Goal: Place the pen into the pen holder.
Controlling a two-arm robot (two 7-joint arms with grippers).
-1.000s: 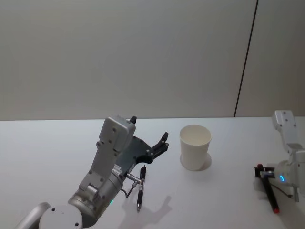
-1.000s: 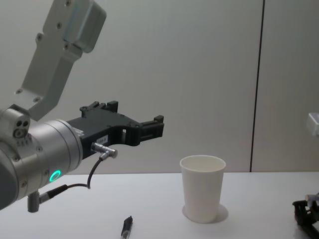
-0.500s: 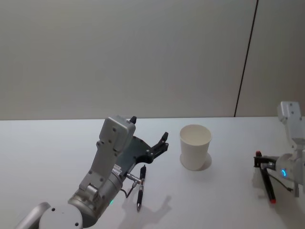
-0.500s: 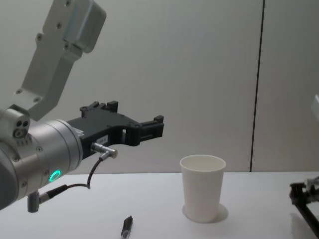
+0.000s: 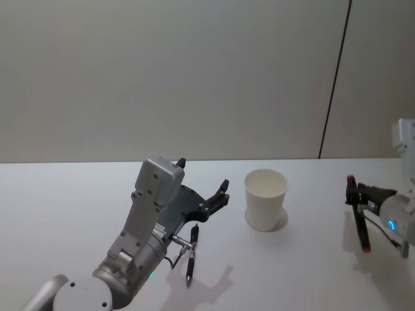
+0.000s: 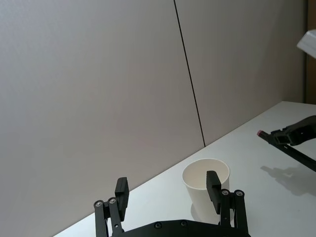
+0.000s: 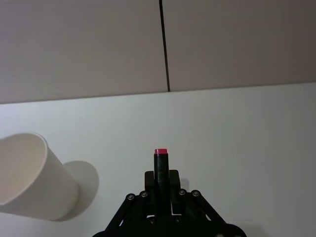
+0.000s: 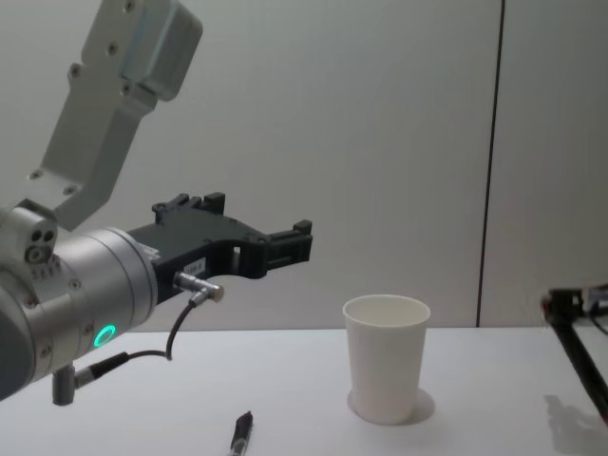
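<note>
The pen holder (image 5: 266, 199), a white paper cup, stands upright on the white table; it is also in the chest view (image 8: 386, 370) and the right wrist view (image 7: 29, 177). To its right, my right gripper (image 5: 356, 193) is shut on a black pen (image 5: 364, 228) with red ends, held above the table with a shadow under it. The pen's red end (image 7: 160, 152) sticks out past the fingers. My left gripper (image 5: 203, 175) hovers open left of the cup, nothing between its fingers (image 6: 213, 182).
A second black pen (image 5: 192, 254) lies flat on the table under my left arm, also low in the chest view (image 8: 242, 435). A grey wall with a dark vertical seam (image 5: 334, 78) rises behind the table.
My right gripper has lifted the red-ended pen off the table, up and toward the back. The left arm and the cup have stayed where they were.
</note>
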